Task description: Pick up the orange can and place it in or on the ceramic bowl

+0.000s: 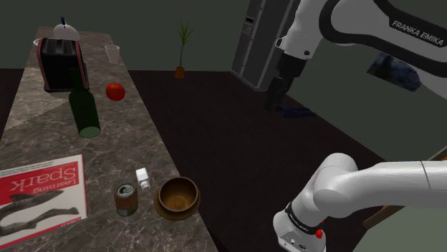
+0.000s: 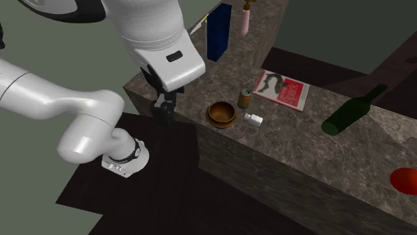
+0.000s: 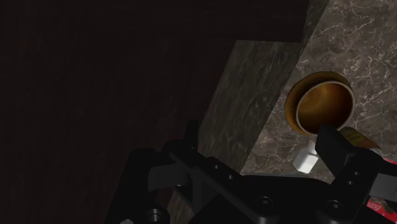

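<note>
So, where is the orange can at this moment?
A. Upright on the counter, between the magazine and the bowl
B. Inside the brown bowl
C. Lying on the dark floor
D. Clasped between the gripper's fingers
A: the orange can stands upright on the marbled counter, with the Spark magazine on one side and the brown bowl on the other, touching neither.

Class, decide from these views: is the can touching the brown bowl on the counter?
Apart. The shoulder view shows a strip of bare countertop between the can and the bowl.
</note>
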